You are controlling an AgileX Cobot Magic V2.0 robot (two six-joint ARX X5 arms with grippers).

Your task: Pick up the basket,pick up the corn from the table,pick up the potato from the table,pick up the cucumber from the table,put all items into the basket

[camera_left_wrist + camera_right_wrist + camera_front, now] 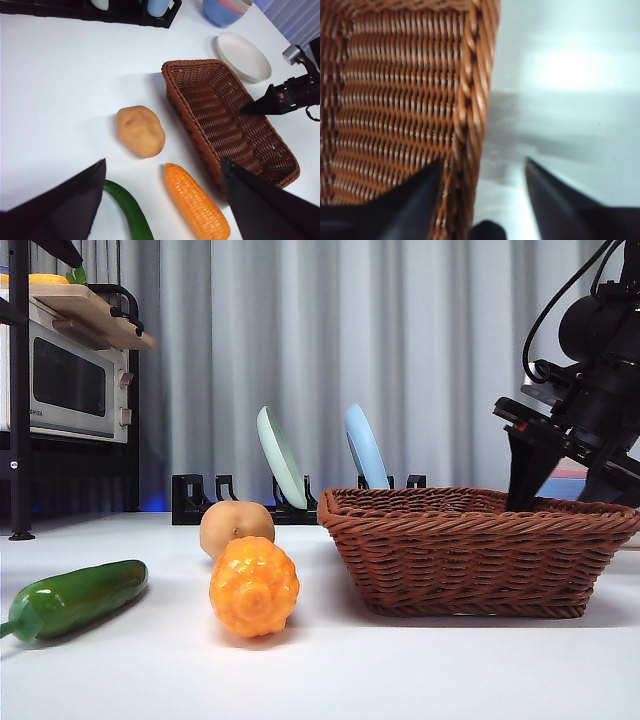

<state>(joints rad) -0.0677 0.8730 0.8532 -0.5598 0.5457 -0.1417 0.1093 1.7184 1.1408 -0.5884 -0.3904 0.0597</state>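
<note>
the white worktop (420, 670) is seen carrying everything. the basket (470, 555) is set on it, right of the vegetables in the front view, upright, nothing seen inside. the right hand (479, 197) is positioned at the basket's long side rim, spread, one jaw inside over the woven wall and the other outside over bare worktop; the rim is straddled but whether it is touched cannot be told. in the front view this hand is seen dark at the right edge, dipping behind the basket's far rim. the left hand (162, 200) is held spread above the vegetables, nothing pinched. the cucumber (75, 598) is laid flat nearest the worktop's front left, well apart from the basket. the corn (254, 586) is laid between cucumber and basket, one end facing the front camera, just beside the basket's side. the potato (236, 527) is set behind the corn, near the basket's corner, apart from it. a black rack (205, 502) with two upright plates, green (280, 458) and blue (365, 448), is seen toward the back edge; a microwave (65, 385) is seen on a shelf at back left.
</note>
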